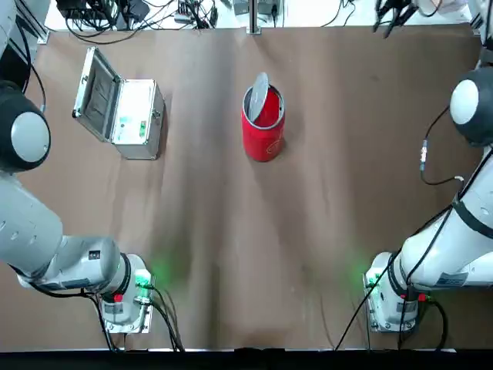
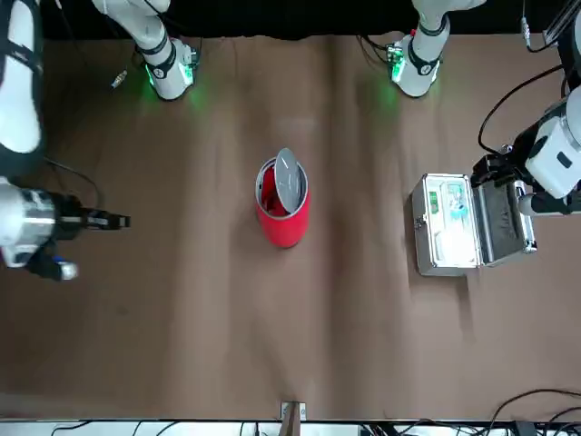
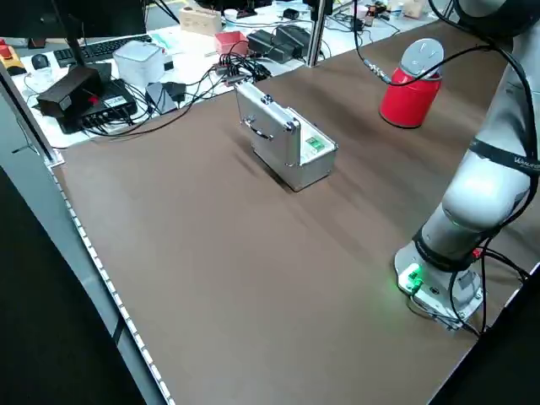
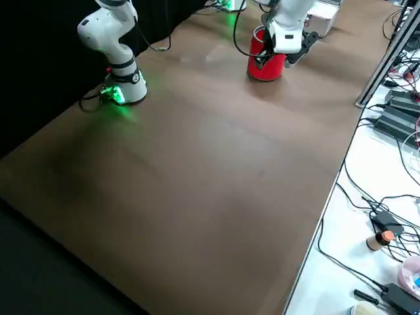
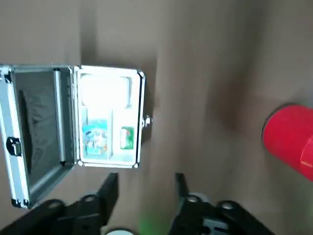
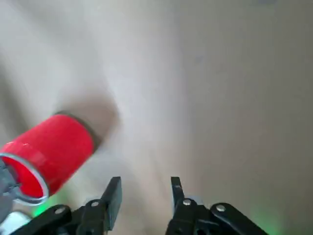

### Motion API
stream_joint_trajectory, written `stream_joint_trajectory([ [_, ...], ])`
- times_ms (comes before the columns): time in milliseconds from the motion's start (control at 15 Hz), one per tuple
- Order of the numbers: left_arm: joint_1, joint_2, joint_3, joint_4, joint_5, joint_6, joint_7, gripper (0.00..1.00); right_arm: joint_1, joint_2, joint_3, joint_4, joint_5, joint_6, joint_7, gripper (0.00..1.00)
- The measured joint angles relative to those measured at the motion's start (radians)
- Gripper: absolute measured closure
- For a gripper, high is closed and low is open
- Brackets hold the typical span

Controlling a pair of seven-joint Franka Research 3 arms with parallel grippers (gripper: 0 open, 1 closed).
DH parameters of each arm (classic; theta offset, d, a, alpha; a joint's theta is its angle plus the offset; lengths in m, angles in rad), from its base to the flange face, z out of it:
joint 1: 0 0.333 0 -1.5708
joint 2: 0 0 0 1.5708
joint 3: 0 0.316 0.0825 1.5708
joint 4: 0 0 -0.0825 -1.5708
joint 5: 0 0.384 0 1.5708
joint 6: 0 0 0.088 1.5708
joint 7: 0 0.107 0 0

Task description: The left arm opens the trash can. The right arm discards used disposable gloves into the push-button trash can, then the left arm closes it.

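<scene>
Top view: the red trash can (image 1: 263,137) stands upright on the brown counter (image 1: 219,254), beyond the middle, its round grey lid (image 1: 260,96) raised. A faint mark, too small to read, shows on its red front. Toward the robot's left, well apart from the can, the silver metal box (image 1: 139,119) stands open; it holds a green-and-white packet (image 5: 127,138) and a clear bag with small coloured pieces (image 5: 96,139), their print unreadable. The left end effector (image 5: 147,188) is above the counter near the box, its two fingers apart and holding nothing. The right end effector (image 6: 146,193) is above the counter on the robot's right, fingers apart and nothing between them. Both grippers are cut off in the top view.
</scene>
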Motion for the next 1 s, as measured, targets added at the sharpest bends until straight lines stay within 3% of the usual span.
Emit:
stream_joint_trajectory([
  [133, 0.0, -0.009, -0.029, 0.004, -0.01, -0.044, 0.009, 0.65, -0.016, -0.039, 0.001, 0.007, -0.1, -0.003, -0.029, 0.44],
  [267, -0.002, -0.019, -0.076, 0.004, -0.027, -0.07, 0.002, 0.83, -0.014, -0.075, 0.009, 0.008, -0.191, -0.005, -0.048, 0.27],
  [400, -0.01, -0.021, -0.11, 0.003, -0.053, -0.094, -0.012, 0.99, -0.008, -0.092, 0.019, 0.008, -0.218, -0.005, -0.048, 0.1],
  [467, -0.011, -0.021, -0.126, 0.001, -0.073, -0.097, -0.013, 0.99, -0.005, -0.097, 0.022, 0.008, -0.227, -0.004, -0.048, 0.01],
  [800, -0.021, -0.002, -0.29, -0.01, -0.123, -0.02, -0.022, 0.99, -0.002, -0.134, 0.022, 0.019, -0.254, 0.097, -0.048, 0.0],
  [1000, -0.094, 0.043, -0.35, -0.016, -0.124, 0.061, -0.068, 0.99, -0.002, -0.189, 0.022, 0.02, -0.259, 0.098, -0.126, 0.0],
])
